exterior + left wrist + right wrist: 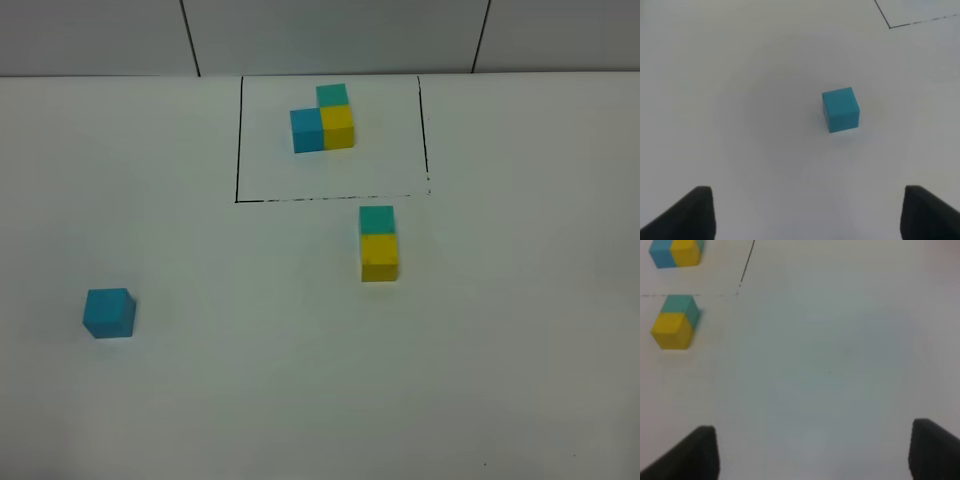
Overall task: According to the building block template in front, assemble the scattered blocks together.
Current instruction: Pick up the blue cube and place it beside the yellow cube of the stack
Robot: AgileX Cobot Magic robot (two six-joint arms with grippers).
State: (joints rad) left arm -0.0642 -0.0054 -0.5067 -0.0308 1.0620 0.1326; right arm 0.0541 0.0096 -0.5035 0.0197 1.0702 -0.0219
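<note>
The building block template (323, 118) is a teal, yellow and blue cluster inside a black-lined rectangle at the back of the table. Just in front of that rectangle, a teal-green block (377, 219) sits touching the far side of a yellow block (380, 257); the right wrist view shows this pair (671, 330) off to one side. The sky-blue block (109, 313) lies alone at the front left. My left gripper (807, 195) is open, with the blue block (840, 109) ahead of it and apart. My right gripper (812, 430) is open over bare table. Neither arm appears in the high view.
The white table (300, 400) meets a tiled wall at the back. A corner of the black frame line (888, 25) shows in the left wrist view, and part of the template cluster (675, 252) in the right wrist view.
</note>
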